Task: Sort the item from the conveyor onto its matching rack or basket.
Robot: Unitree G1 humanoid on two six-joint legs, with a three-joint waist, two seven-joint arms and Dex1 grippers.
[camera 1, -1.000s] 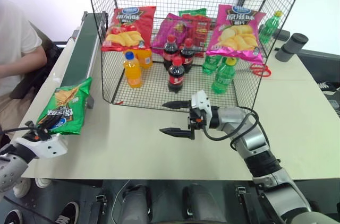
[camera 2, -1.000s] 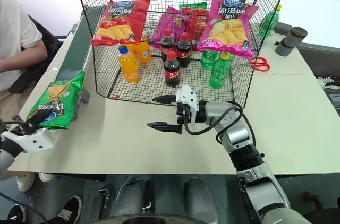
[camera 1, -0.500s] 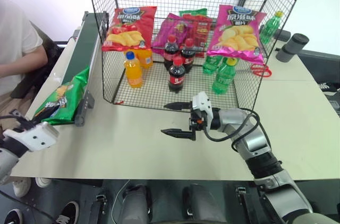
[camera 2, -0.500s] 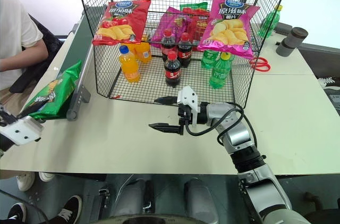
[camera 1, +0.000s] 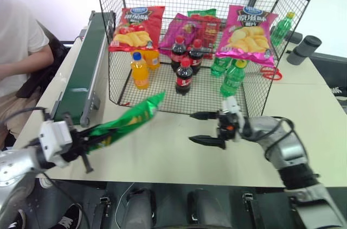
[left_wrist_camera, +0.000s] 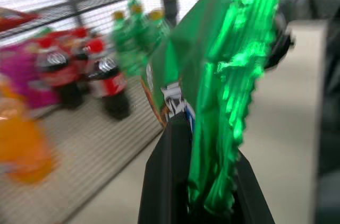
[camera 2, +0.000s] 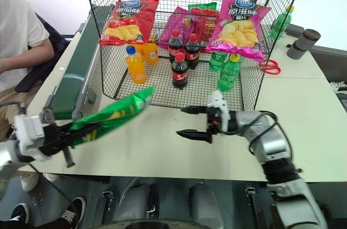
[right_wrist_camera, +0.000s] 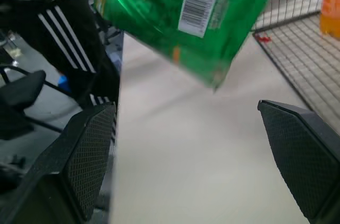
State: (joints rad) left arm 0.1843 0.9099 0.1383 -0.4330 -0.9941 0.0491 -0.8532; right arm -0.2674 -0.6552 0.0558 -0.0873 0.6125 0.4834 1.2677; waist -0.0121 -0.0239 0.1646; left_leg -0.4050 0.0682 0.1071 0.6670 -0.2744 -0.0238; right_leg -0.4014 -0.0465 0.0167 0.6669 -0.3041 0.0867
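A person in a white shirt point(camera 1: 19, 39) sits at the far left beside a pale beige table point(camera 1: 162, 147). The green conveyor belt point(camera 1: 84, 71) runs along the table's left edge. The left gripper point(camera 1: 81, 145) is clamped on a green chip bag point(camera 1: 127, 123), held in the air over the table's front (edge-on, tip toward the rack). Behind stands a black wire rack point(camera 1: 206, 33) holding bottles and chip bags. The right gripper point(camera 1: 205, 127) hovers over the table, fingers wide apart. Red scissors point(camera 1: 271, 72) lie at the far right.

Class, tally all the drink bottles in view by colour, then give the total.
Orange juice bottles: 2
Dark cola bottles with red caps: 3
Green bottles with yellow caps: 3
Total: 8
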